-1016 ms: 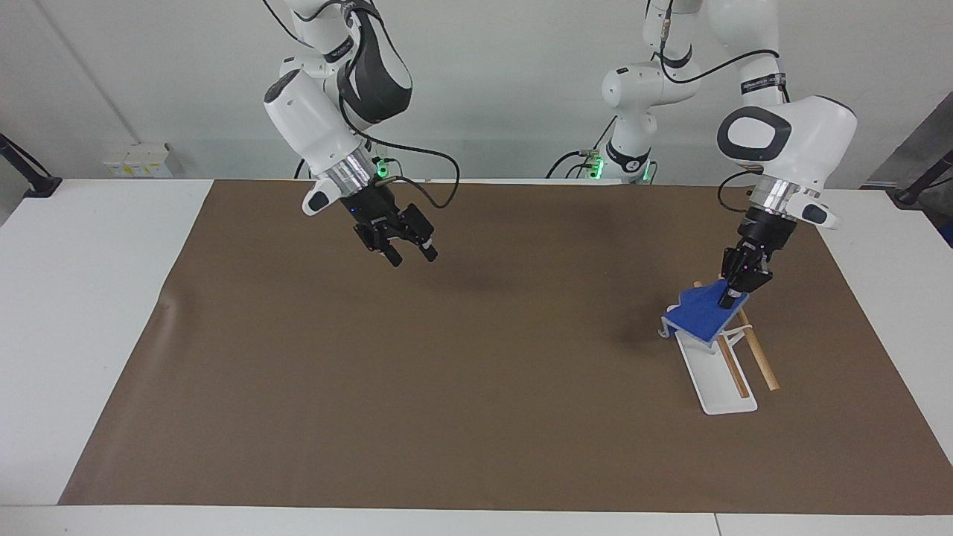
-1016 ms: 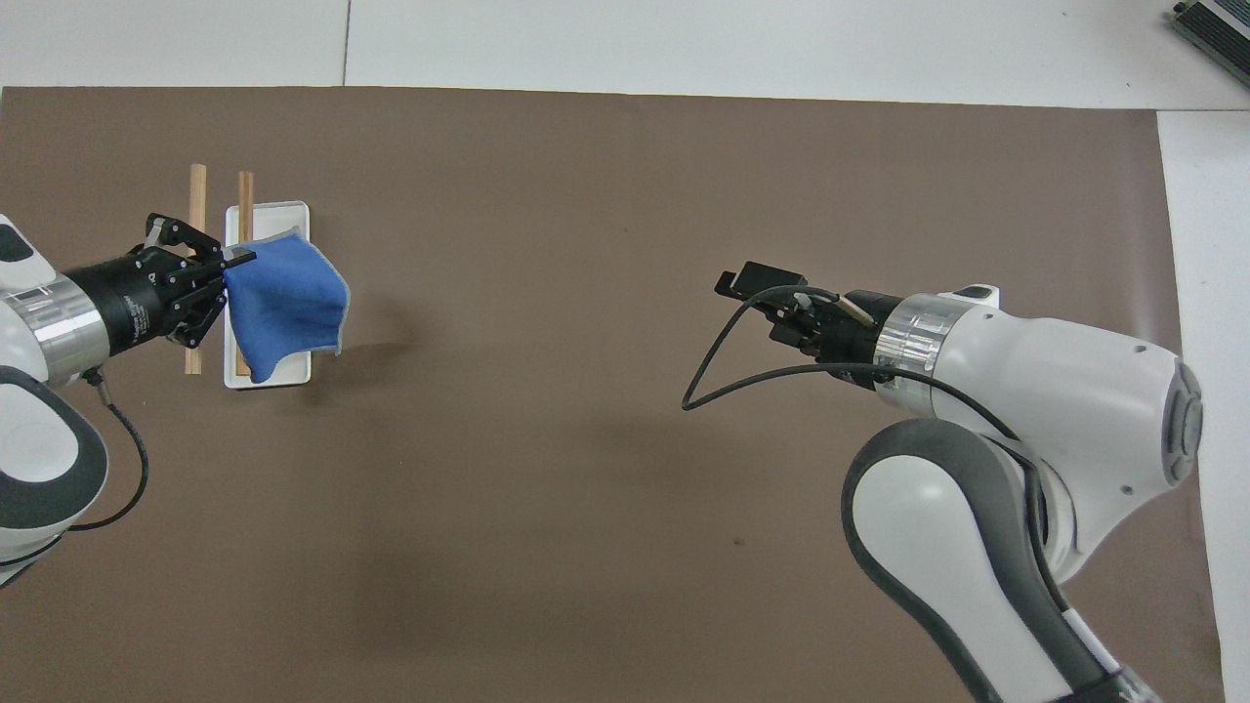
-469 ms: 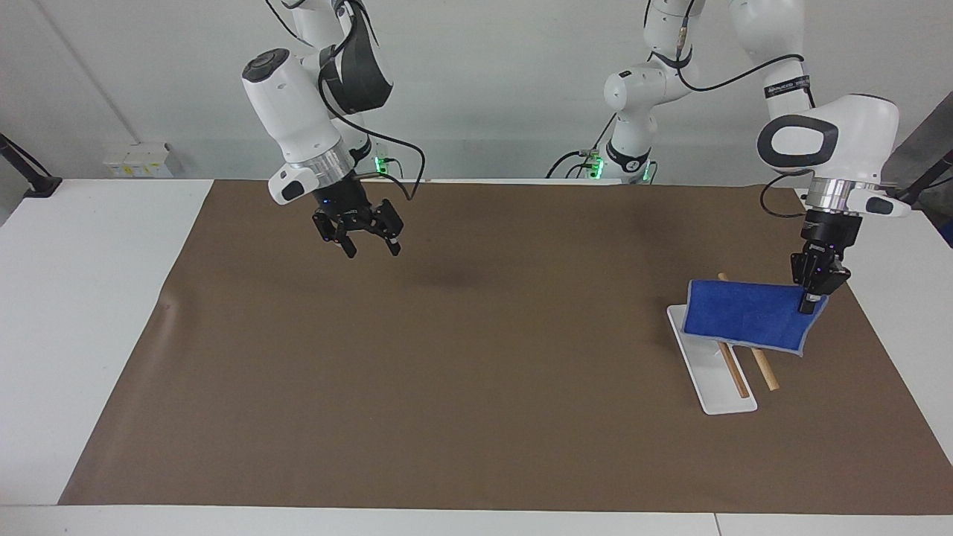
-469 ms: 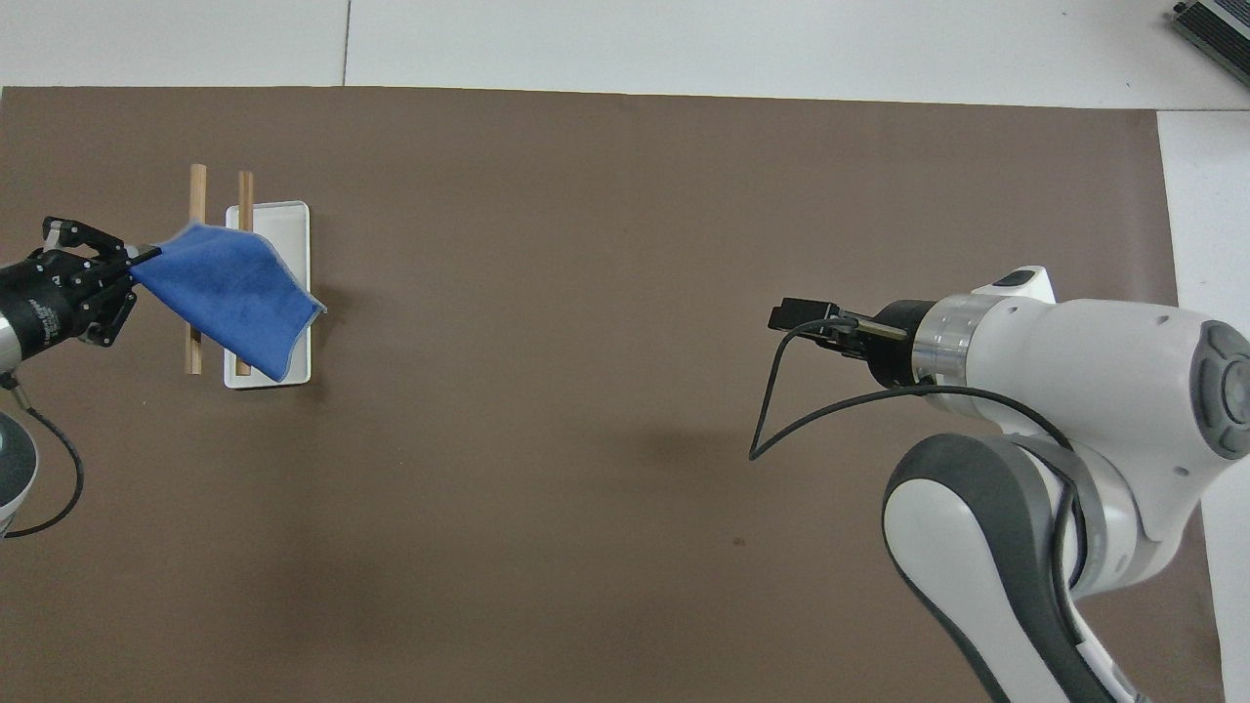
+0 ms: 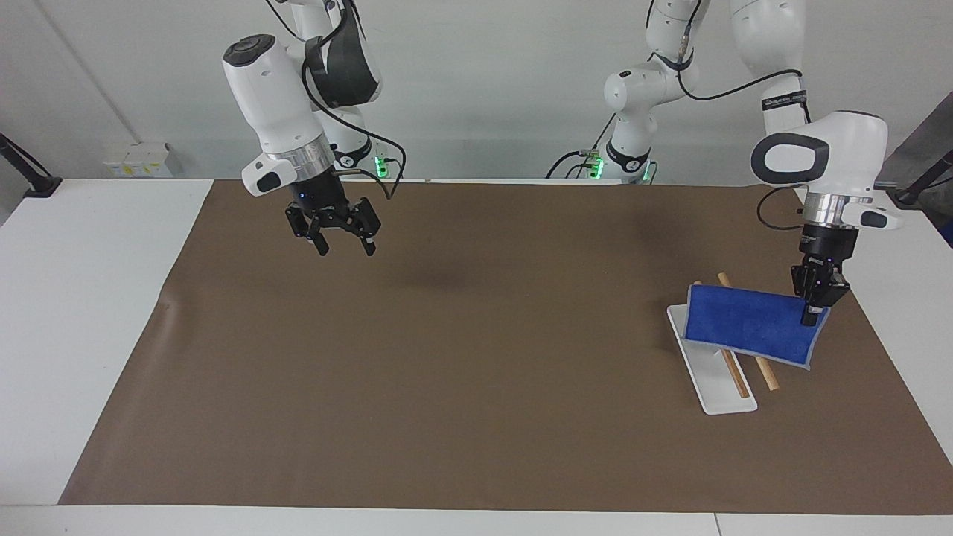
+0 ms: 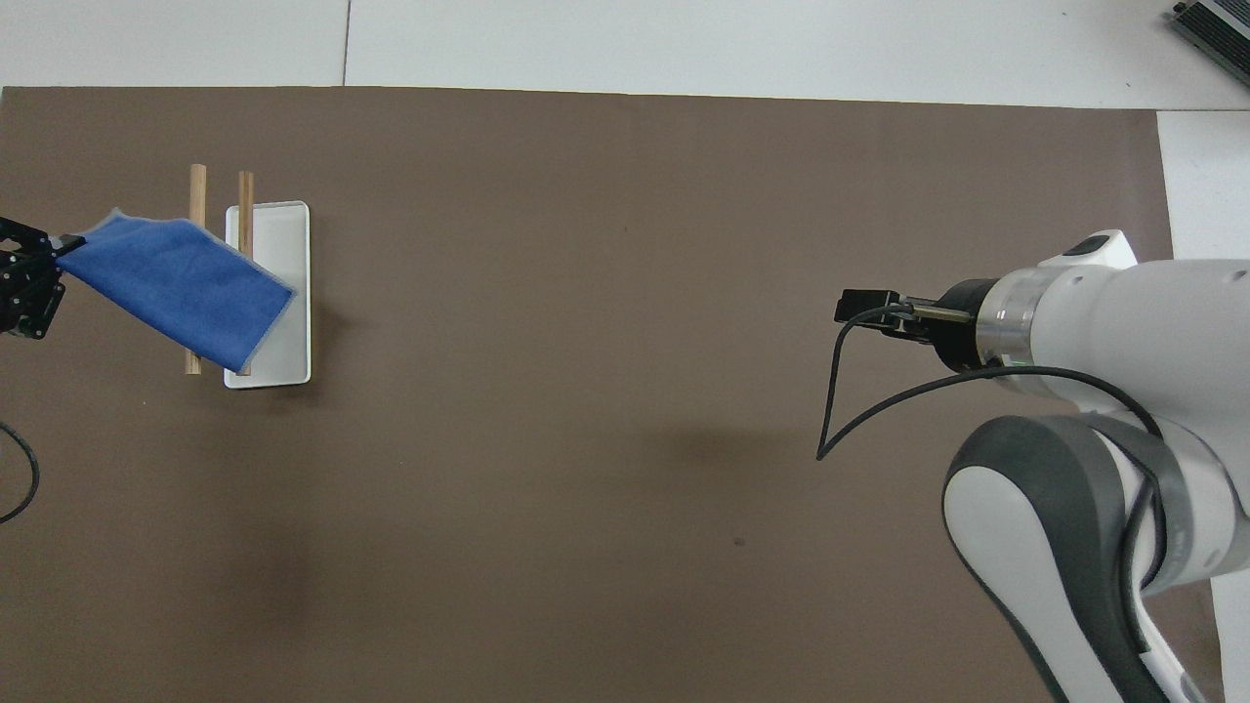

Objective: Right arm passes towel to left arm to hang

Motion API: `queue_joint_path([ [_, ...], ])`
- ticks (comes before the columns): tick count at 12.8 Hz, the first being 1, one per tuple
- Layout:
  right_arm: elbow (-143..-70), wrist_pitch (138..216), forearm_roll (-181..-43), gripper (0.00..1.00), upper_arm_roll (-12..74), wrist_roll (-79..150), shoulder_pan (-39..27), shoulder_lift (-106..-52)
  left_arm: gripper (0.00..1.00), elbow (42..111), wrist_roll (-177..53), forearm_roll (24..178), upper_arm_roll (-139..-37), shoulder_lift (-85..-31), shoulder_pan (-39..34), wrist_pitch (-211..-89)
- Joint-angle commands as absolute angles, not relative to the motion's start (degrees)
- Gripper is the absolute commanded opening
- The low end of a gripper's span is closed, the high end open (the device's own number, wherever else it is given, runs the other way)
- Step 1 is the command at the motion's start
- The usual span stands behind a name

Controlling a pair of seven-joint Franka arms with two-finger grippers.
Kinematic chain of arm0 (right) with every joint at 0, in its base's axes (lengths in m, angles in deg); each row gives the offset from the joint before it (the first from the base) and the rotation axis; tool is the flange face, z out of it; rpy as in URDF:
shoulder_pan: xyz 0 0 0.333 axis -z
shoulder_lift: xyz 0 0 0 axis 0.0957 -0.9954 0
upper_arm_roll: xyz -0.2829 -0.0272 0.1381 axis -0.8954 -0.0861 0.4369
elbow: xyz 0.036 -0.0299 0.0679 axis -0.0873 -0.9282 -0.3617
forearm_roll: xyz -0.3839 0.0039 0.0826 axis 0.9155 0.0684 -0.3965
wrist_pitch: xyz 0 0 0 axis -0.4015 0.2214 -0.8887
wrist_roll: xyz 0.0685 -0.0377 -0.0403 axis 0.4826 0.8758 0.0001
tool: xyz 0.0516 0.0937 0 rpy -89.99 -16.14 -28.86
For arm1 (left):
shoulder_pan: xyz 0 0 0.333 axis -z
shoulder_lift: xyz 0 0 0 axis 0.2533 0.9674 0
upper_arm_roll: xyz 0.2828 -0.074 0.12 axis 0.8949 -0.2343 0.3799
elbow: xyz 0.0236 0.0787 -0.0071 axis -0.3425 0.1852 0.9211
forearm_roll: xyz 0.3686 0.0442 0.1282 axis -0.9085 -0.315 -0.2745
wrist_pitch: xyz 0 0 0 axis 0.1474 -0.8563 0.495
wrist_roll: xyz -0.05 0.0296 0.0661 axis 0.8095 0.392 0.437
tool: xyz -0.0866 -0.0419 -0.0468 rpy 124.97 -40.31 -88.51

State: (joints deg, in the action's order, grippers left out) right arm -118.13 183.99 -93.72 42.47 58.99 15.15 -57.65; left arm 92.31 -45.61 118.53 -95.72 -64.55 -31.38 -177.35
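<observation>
The bright-blue towel [image 5: 748,324] is stretched over a small rack: a white base [image 5: 718,387] with two wooden rods [image 5: 765,371]. My left gripper [image 5: 813,316] is shut on the towel's corner toward the left arm's end of the table and holds it a little above the mat, just outside the rods. In the overhead view the towel [image 6: 176,288] spans both rods [image 6: 197,186] and part of the base [image 6: 283,244], and only the tip of the left gripper [image 6: 61,244] shows. My right gripper [image 5: 344,246] is open and empty, raised over the mat toward the right arm's end; it also shows in the overhead view [image 6: 852,307].
A brown mat [image 5: 476,372] covers most of the white table [image 5: 89,298]. A long loose black cable [image 6: 830,410] loops from the right wrist. A grey device [image 6: 1216,24] sits at the table's farthest corner, toward the right arm's end.
My left gripper has pulled the towel's corner toward the left arm's end, spreading the towel flat across the rods. My right arm has drawn back toward its own end, gripper open.
</observation>
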Motion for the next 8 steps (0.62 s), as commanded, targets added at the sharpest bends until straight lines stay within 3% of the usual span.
queue_joint_path([
  [1, -114.0, 179.2, -90.3, 1.0, 43.0, 58.7, 16.2, -58.1, 0.0, 87.2, -45.1, 118.7, -95.3, -61.7, -28.7, -178.7],
  [8, -98.5, 163.2, -79.8, 1.0, 34.2, 58.6, 10.8, -62.5, 0.0, 84.5, -46.0, 118.6, -95.3, -60.5, -26.3, -178.8],
])
